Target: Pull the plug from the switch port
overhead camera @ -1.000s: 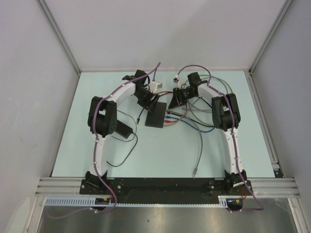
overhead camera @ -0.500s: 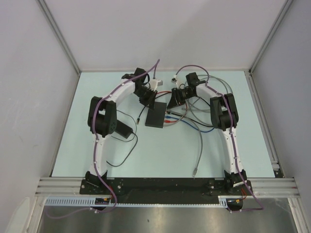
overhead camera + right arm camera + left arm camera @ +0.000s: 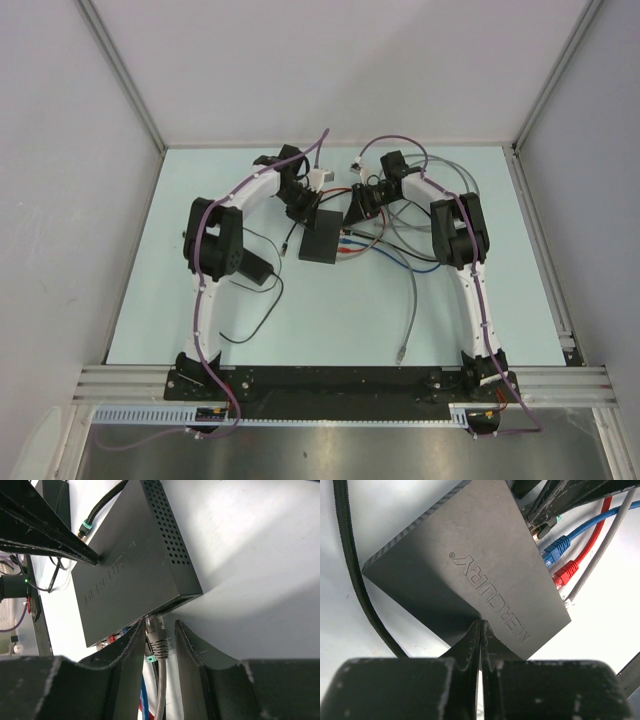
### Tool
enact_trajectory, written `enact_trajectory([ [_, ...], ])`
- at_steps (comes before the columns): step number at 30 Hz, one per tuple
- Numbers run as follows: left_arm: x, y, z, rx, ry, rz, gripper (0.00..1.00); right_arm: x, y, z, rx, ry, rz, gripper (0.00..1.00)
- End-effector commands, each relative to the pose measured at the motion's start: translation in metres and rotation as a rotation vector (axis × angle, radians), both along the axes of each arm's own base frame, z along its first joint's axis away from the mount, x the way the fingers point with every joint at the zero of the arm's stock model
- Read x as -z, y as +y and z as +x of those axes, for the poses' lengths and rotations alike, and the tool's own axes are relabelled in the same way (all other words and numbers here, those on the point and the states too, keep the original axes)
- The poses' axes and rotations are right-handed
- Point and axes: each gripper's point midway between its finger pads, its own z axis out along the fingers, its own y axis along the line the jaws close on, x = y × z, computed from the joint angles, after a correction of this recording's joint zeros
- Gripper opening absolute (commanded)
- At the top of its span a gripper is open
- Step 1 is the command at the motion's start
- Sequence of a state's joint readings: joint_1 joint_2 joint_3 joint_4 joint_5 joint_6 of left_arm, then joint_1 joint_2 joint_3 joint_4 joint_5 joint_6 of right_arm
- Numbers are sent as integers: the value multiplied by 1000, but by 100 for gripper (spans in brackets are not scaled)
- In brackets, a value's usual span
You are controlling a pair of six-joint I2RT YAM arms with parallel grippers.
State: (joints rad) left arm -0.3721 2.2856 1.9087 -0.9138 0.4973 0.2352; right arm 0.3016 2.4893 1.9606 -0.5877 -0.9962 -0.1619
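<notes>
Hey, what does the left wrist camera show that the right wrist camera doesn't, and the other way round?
Only the left wrist: the blue plug and red plug whole in their ports. Only the right wrist: the right gripper open either side of the grey plug at its port, and the vent holes on the switch's side. Both: the switch's lettered top and the left gripper's fingers over it.
</notes>
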Motion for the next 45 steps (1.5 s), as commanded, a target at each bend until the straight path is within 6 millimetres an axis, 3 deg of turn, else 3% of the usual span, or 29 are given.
enact_trajectory([
  [1,21,7,0,-16,11,73,2,53,-10,-23,-25,76,-135,36],
  [27,29,5,-7,-5,36,70,0,63,-15,-15,32,116,-150,24],
  [30,29,5,-7,-5,35,75,0,63,-16,-10,49,94,-177,18],
  [32,32,5,-9,-5,44,77,0,64,-14,-11,53,80,-206,1],
  [33,32,6,-10,-7,47,80,0,66,-17,-7,68,59,-238,0],
  [45,28,-1,-10,-3,43,60,0,60,-31,-8,122,115,-227,0],
])
